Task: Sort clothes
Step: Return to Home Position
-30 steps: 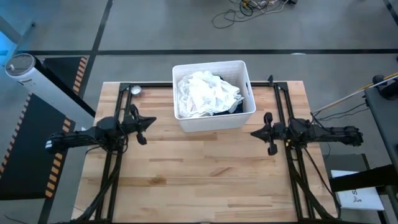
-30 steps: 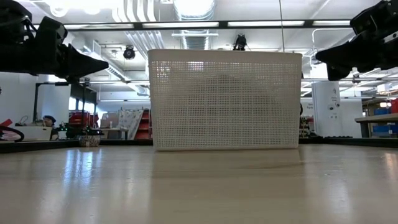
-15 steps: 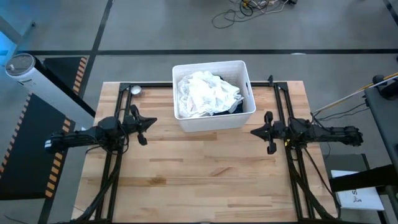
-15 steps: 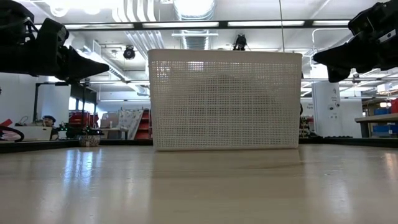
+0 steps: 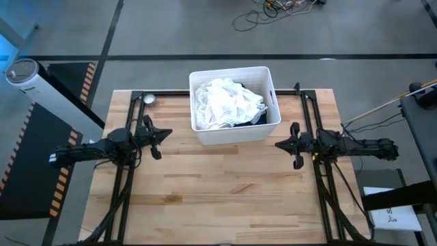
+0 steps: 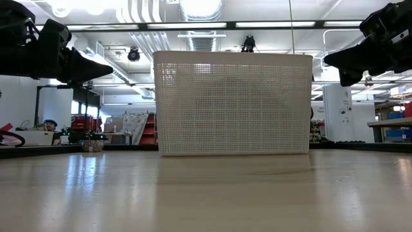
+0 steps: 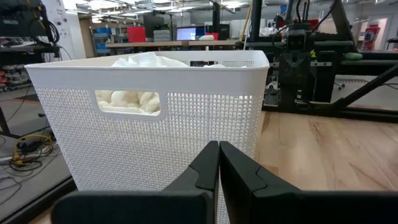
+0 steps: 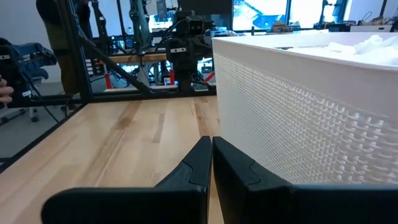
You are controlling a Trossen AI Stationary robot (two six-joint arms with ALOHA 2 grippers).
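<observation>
A white plastic basket [image 5: 273,92] stands at the table's far middle. It holds a heap of large white clothes [image 5: 225,101] with a dark navy piece [image 5: 258,117] showing at its right. White cloth also shows through the basket's handle slot in the left wrist view [image 7: 127,99]. My left gripper [image 5: 168,133] hovers shut left of the basket, above the table; it also shows in its wrist view [image 7: 219,149]. My right gripper [image 5: 278,145] hovers shut right of the basket; it also shows in its wrist view [image 8: 211,144]. Both are empty.
The basket's front wall [image 6: 232,106] fills the middle of the low view. Black frame rails [image 5: 130,184] run along the table's left and right sides [image 5: 324,191]. A small round metal object [image 5: 148,100] lies at the far left. Bare wood [image 5: 225,191] lies in front of the basket.
</observation>
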